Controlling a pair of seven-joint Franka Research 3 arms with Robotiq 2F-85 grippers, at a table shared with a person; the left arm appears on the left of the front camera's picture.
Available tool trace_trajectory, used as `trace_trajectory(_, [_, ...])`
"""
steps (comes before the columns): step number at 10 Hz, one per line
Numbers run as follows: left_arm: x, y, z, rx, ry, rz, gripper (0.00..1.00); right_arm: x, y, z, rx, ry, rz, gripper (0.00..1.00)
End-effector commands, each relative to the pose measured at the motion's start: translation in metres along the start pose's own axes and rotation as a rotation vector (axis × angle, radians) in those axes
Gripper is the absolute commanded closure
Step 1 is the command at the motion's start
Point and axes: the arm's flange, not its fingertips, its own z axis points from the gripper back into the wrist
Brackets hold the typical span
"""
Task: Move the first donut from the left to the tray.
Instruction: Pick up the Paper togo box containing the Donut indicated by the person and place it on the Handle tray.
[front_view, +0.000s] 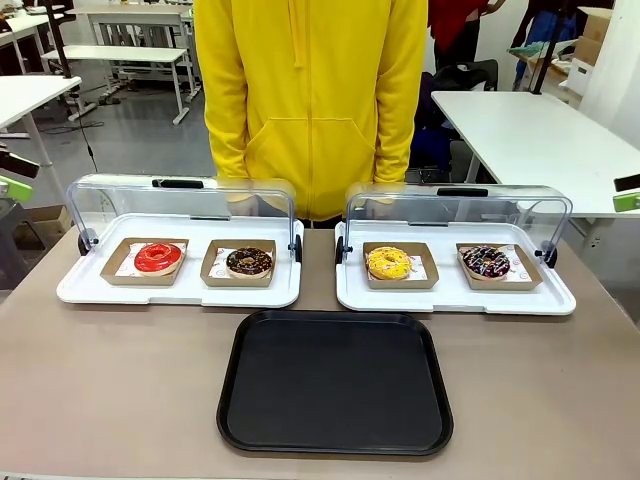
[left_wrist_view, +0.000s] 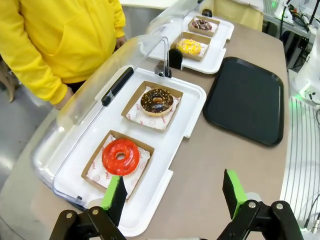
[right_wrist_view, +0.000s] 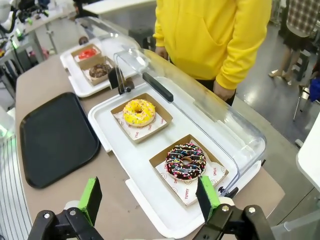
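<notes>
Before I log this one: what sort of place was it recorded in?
Probably a lab or workshop room staged like a serving counter, not a real shop: plain white work tables and a cardboard box stand behind the person, while white display trays with clear lids sit on the near table.

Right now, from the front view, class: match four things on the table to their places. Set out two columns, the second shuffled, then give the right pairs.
Column one
1. red-iced donut
2. chocolate-glazed donut
3. yellow-iced donut
4. black tray

Column two
A. left spot in the right white tray
B. on the table, nearer the robot than both white trays
C. left spot in the left white tray
D. right spot in the left white tray

Pairs: 1-C, 2-D, 3-A, 4-B
</notes>
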Motion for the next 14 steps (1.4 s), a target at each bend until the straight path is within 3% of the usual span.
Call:
trace_trajectory(1, [0.0013,0.0007,-0.0003,-0.003,-0.030,-0.011,0.00,0.0010,-0.0017,-0.0020,0.000,-0.030,0.008,0.00])
trace_trajectory(14, [0.0013,0.0007,-0.0003,-0.003,-0.030,-0.011,0.00,0.0010,-0.0017,-0.0020,0.000,-0.030,0.008,0.00])
